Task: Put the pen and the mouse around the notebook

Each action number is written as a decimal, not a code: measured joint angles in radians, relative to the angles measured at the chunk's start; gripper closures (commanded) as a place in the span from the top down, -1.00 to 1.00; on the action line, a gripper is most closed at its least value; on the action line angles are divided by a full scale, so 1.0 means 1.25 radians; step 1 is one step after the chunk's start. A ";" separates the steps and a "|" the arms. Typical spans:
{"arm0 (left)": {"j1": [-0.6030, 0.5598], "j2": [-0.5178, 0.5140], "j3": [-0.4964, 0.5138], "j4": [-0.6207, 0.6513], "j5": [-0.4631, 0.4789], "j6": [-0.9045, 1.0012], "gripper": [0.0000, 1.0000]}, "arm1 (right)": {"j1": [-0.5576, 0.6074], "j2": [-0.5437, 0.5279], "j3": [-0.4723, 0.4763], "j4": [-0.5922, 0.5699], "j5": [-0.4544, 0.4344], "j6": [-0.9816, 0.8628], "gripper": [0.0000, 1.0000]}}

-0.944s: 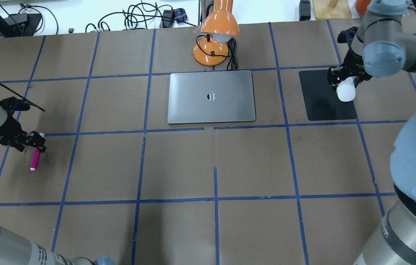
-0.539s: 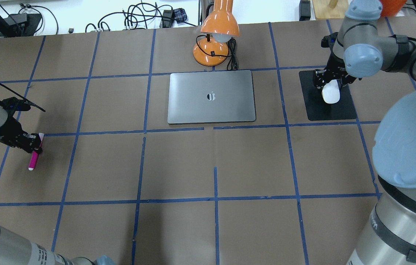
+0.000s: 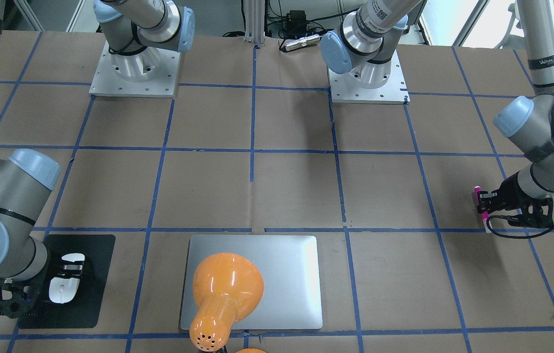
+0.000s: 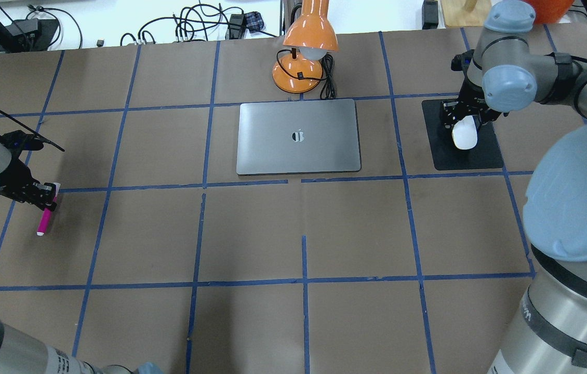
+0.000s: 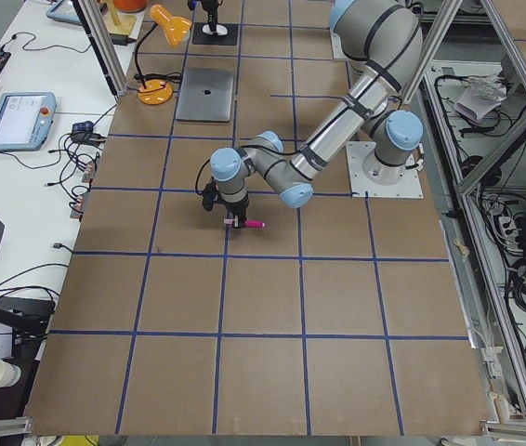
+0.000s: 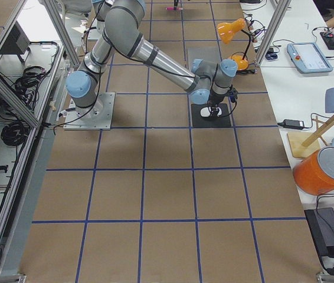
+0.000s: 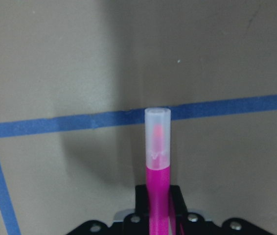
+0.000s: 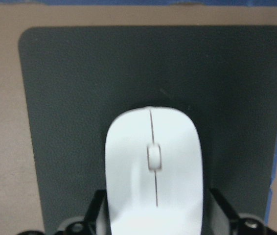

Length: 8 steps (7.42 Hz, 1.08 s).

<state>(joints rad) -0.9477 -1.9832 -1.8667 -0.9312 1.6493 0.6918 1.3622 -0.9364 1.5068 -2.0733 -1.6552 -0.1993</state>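
The pink pen (image 4: 43,221) hangs low over the table's far left, my left gripper (image 4: 48,200) shut on its upper part. The left wrist view shows the pen (image 7: 158,166) sticking forward, its pale cap over a blue tape line. In the front view the pen (image 3: 479,200) is at the right edge. My right gripper (image 4: 462,124) is opening around the white mouse (image 4: 464,136) over the black mat (image 4: 447,156). The right wrist view shows the mouse (image 8: 153,161) between the fingers. The silver notebook (image 4: 298,136) lies closed at the table's far centre, apart from both.
An orange desk lamp (image 4: 305,47) with its cord stands just behind the notebook; in the front view the lamp (image 3: 225,289) hides part of the notebook (image 3: 291,279). Brown paper with blue tape lines covers the table. Cables lie beyond the far edge.
My right gripper has carried the mouse leftward from the mat's right edge to over its middle. The left gripper and pen have shifted slightly left and farther away.
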 measured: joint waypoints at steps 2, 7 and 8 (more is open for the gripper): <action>-0.047 0.018 0.033 -0.006 0.008 -0.127 -1.00 | 0.001 -0.009 -0.009 0.004 -0.002 0.003 1.00; -0.306 0.040 0.064 -0.027 -0.008 -0.657 -1.00 | 0.138 -0.262 -0.015 0.199 0.004 0.086 1.00; -0.363 0.044 0.064 -0.025 -0.012 -0.759 -1.00 | 0.169 -0.329 -0.012 0.260 0.017 0.098 1.00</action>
<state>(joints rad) -1.4013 -1.9281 -1.7868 -0.9621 1.6345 -0.2567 1.5730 -1.3475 1.4913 -1.7489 -1.6343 -0.0763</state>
